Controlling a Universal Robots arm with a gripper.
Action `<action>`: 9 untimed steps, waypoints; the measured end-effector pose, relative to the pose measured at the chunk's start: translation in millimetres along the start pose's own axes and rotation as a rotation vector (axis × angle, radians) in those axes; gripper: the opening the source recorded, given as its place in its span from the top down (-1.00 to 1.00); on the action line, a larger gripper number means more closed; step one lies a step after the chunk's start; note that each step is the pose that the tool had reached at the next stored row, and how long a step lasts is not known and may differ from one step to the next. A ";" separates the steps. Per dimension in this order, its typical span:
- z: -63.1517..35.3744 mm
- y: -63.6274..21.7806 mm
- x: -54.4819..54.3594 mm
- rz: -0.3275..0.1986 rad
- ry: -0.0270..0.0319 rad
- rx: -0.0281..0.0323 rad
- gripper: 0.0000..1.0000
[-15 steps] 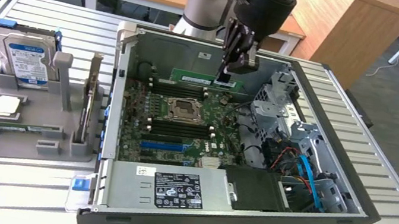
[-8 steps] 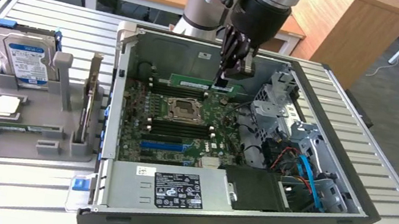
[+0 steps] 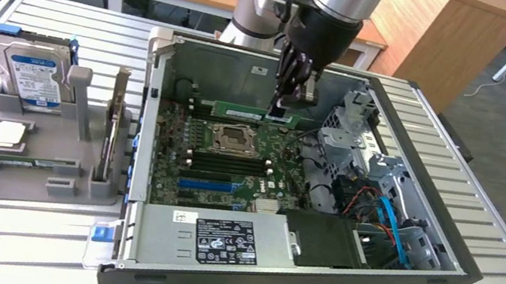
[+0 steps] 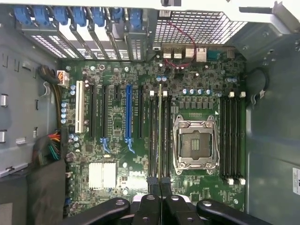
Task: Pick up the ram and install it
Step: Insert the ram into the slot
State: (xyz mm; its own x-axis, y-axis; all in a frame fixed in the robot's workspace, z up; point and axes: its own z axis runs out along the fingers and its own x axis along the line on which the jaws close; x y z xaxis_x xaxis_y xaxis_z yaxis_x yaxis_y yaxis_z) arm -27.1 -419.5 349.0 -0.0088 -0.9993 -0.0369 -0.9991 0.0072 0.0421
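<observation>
The ram (image 3: 237, 111) is a thin green stick held level inside the open computer case (image 3: 437, 263), well above the motherboard (image 3: 216, 182), over the memory slots on the near side of the CPU socket (image 3: 231, 137). My gripper (image 3: 284, 110) reaches straight down into the case and is shut on the ram's end at the exterior view's right. In the wrist view the ram (image 4: 160, 131) shows edge-on, running along the black memory slots (image 4: 153, 136) beside the socket (image 4: 193, 143), with my gripper (image 4: 160, 185) closed around it. The ram touches no slot.
A second bank of memory slots (image 4: 232, 138) lies on the other side of the socket. The drive cage (image 3: 355, 139) and blue cables (image 3: 389, 217) crowd the case's right side in the exterior view. The power supply (image 3: 222, 238) fills the near end. A grey holder (image 3: 24, 174) with a hard drive (image 3: 35, 73) stands outside.
</observation>
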 end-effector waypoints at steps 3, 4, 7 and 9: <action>5.5 -0.2 0.2 0.000 0.0002 0.0001 0.77; 7.3 -0.3 0.3 0.000 0.0001 0.0000 0.77; 12.7 -0.5 0.5 0.000 0.0000 0.0000 0.77; 16.4 -0.7 0.6 0.000 0.0000 0.0000 0.77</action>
State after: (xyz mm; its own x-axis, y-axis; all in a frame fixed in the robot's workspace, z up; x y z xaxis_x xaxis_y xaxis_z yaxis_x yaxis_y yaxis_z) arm -27.1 -419.5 332.5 -0.0088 -0.9993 -0.0369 -0.9991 0.0072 0.0421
